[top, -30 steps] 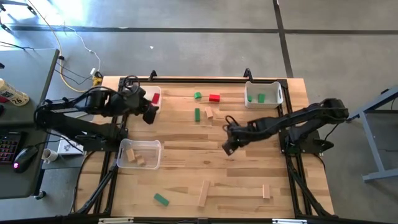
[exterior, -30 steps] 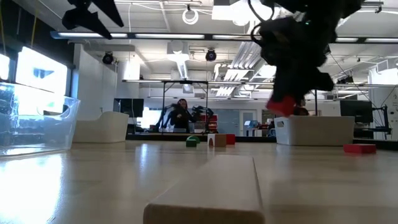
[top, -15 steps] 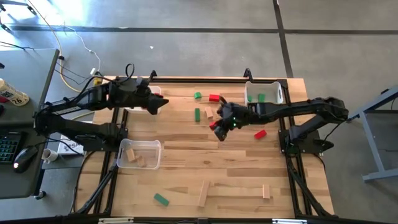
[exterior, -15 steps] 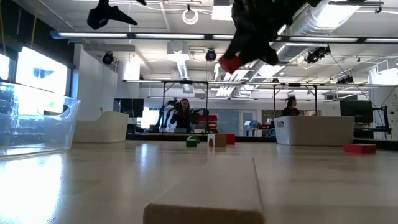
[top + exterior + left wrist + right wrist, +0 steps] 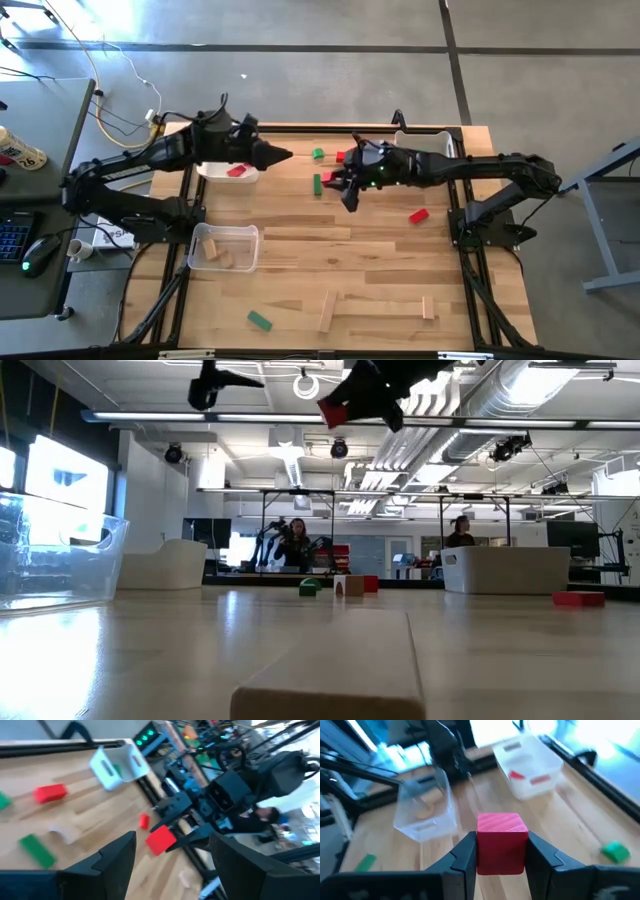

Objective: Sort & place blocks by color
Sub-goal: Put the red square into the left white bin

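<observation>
My right gripper (image 5: 338,186) is shut on a red cube (image 5: 501,849) and is high above the middle of the table; the cube also shows in the low view (image 5: 338,410) and the left wrist view (image 5: 161,840). My left gripper (image 5: 282,155) is open and empty, in the air just left of the cube, its fingers pointing toward it. Loose blocks lie on the table: a green bar (image 5: 317,184), a green block (image 5: 317,153), two red blocks (image 5: 343,157) (image 5: 418,215), another green block (image 5: 259,320) and a wooden bar (image 5: 327,310). My right gripper pinches the red cube between its two fingers (image 5: 466,854), one on each of two opposite sides (image 5: 481,851). The fingers reach toward the table's left side. The cube is lifted well clear of the table, its striped top face showing.
A white bin (image 5: 228,172) with red blocks stands far left, under my left arm. A clear bin (image 5: 224,247) with wooden blocks stands nearer, on the left. A white bin (image 5: 424,150) with green blocks stands far right. A small wooden block (image 5: 428,307) lies near the front edge.
My right gripper has carried the red cube up and toward the table's far left, from low over the table's middle to well above it. My left gripper has swung from over the white bin toward the table's right, toward the cube.
</observation>
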Robot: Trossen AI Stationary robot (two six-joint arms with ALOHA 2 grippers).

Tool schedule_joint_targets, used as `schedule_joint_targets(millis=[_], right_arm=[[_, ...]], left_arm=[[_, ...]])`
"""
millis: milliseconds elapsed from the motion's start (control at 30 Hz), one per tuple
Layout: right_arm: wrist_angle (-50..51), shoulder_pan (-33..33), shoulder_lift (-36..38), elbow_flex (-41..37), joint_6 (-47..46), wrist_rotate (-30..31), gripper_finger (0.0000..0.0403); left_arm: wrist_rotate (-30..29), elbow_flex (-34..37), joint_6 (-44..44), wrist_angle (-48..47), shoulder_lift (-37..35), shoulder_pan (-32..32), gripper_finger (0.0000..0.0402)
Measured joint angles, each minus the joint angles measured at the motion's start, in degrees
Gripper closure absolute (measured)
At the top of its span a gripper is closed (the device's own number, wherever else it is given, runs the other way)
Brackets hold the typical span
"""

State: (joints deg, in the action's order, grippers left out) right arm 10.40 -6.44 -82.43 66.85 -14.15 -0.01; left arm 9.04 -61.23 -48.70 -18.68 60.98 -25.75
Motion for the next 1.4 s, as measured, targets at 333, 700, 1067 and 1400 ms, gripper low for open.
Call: schedule_joint_targets(millis=[333, 700, 1067, 1400], right_arm=[[-9.0, -1.7, 0.0, 0.0, 7.7, -5.4, 0.0304], [-17.3, -3.4, 0.0, 0.0, 17.9, -12.6, 0.0304], [-19.9, -5.0, 0.0, 0.0, 25.2, -14.1, 0.0304], [-20.1, -6.3, 0.1, 0.0, 26.7, -15.2, 0.0304]], left_arm=[[11.6, 0.0, -4.6, 9.9, 6.2, -2.6, 0.0163], [21.3, 0.0, -11.1, 20.0, 11.7, -3.5, 0.0163], [22.9, 0.0, -15.2, 23.6, 15.0, -3.4, 0.0163], [25.9, 0.0, -16.3, 27.3, 15.7, -3.5, 0.0163]])
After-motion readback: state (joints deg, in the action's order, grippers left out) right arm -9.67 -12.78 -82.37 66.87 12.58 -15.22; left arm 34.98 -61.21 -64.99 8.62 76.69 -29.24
